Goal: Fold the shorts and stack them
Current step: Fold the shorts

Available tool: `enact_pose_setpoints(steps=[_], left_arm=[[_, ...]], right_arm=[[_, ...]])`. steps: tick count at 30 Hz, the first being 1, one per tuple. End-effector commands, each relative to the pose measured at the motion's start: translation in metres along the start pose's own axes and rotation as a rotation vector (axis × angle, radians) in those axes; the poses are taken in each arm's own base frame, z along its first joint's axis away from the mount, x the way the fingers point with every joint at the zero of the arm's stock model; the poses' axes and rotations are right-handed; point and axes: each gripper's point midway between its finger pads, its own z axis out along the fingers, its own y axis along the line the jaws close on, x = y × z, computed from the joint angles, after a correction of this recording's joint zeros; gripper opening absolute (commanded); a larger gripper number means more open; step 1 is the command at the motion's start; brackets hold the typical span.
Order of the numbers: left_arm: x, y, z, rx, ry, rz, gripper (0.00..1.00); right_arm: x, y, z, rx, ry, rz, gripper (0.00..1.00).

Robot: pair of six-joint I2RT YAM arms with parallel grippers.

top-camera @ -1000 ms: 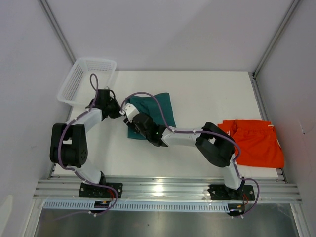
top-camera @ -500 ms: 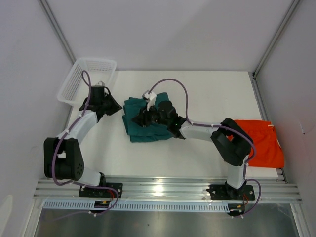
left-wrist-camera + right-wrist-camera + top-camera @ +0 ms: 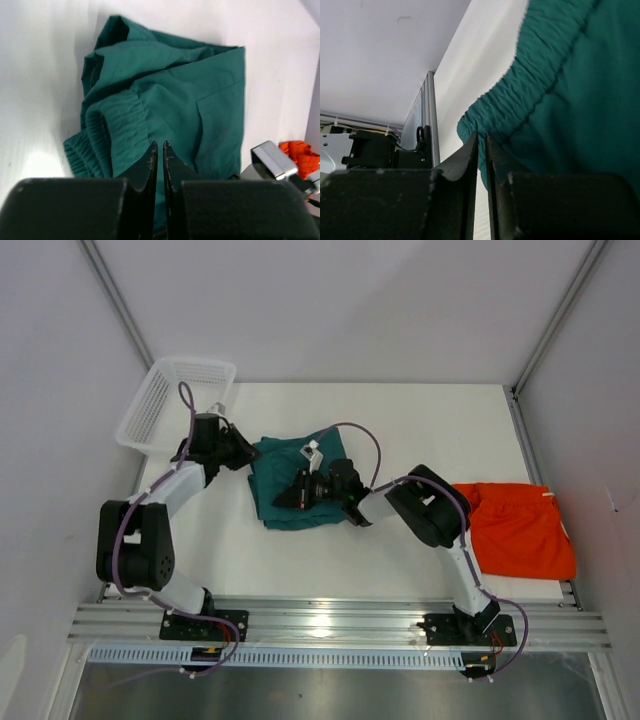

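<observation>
Likely step: teal shorts (image 3: 270, 470) being folded, near middle of desk. Left claw (image 3: 238, 448) and right claw (image 3: 284, 500) clenched at cloth; grip cannot be told. Next: fold to be flattened, orange shorts (image 3: 520, 530) fetched.

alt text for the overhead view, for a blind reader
Partly folded dark green shorts lie in the middle of a white table, with the left gripper at their left edge and the right gripper on top of them. Orange shorts lie at the right edge, and a white basket sits at the far left corner.
</observation>
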Motion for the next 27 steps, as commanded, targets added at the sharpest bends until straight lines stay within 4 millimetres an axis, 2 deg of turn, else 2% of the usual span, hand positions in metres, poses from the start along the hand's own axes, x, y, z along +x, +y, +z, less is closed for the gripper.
enact_pose_setpoints(steps=[1, 3, 4, 7, 9, 12, 13, 15, 16, 19, 20, 22, 23, 24, 25, 26, 27], left_arm=[[0.009, -0.017, 0.022, 0.081, 0.042, 0.001, 0.09], [0.017, -0.014, 0.031, 0.072, 0.07, -0.003, 0.08], [0.02, -0.011, 0.04, 0.074, 0.076, -0.008, 0.08], [0.03, -0.006, 0.053, 0.071, 0.107, -0.019, 0.06], [0.031, -0.006, 0.055, 0.067, 0.108, -0.02, 0.06], [0.021, -0.008, 0.051, 0.054, 0.071, -0.006, 0.06], [0.018, -0.008, 0.049, 0.047, 0.062, 0.005, 0.06], [0.008, -0.013, 0.043, 0.035, 0.051, 0.025, 0.06], [0.006, -0.015, 0.041, 0.033, 0.051, 0.029, 0.06], [-0.008, -0.027, 0.028, 0.042, 0.019, 0.048, 0.06], [-0.016, -0.034, 0.02, 0.051, -0.007, 0.057, 0.07], [-0.019, -0.038, 0.01, 0.05, -0.023, 0.066, 0.07], [-0.016, -0.037, 0.007, 0.044, -0.025, 0.068, 0.07], [-0.021, -0.043, -0.003, 0.051, -0.049, 0.082, 0.08], [-0.021, -0.044, -0.008, 0.049, -0.056, 0.087, 0.08], [-0.018, -0.042, -0.011, 0.044, -0.056, 0.091, 0.08], [-0.019, -0.043, -0.016, 0.041, -0.064, 0.099, 0.08]], right_arm=[[0.013, 0.016, -0.005, -0.126, -0.008, 0.062, 0.11], [0.031, 0.0, -0.009, -0.091, 0.011, 0.096, 0.1], [0.036, -0.006, -0.01, -0.075, 0.011, 0.093, 0.1], [0.047, -0.022, -0.009, -0.023, 0.03, 0.084, 0.11], [0.042, -0.018, -0.008, -0.027, 0.025, 0.067, 0.12], [0.03, -0.009, -0.007, -0.036, 0.026, 0.043, 0.19], [0.017, 0.002, -0.007, -0.033, 0.02, 0.029, 0.23], [0.004, 0.009, -0.007, -0.015, 0.017, -0.025, 0.34], [-0.01, 0.021, -0.008, 0.005, 0.013, -0.041, 0.43], [-0.039, 0.035, -0.019, 0.063, -0.014, -0.099, 0.61], [-0.052, 0.033, -0.026, 0.082, -0.03, -0.113, 0.64], [-0.064, 0.028, -0.038, 0.137, -0.032, -0.101, 0.68], [-0.079, 0.033, -0.044, 0.151, -0.054, -0.117, 0.72], [-0.092, 0.024, -0.054, 0.191, -0.07, -0.139, 0.74], [-0.092, 0.006, -0.063, 0.28, -0.049, -0.107, 0.76], [-0.112, 0.007, -0.065, 0.306, -0.067, -0.131, 0.77], [-0.125, -0.007, -0.075, 0.371, -0.08, -0.133, 0.77]])
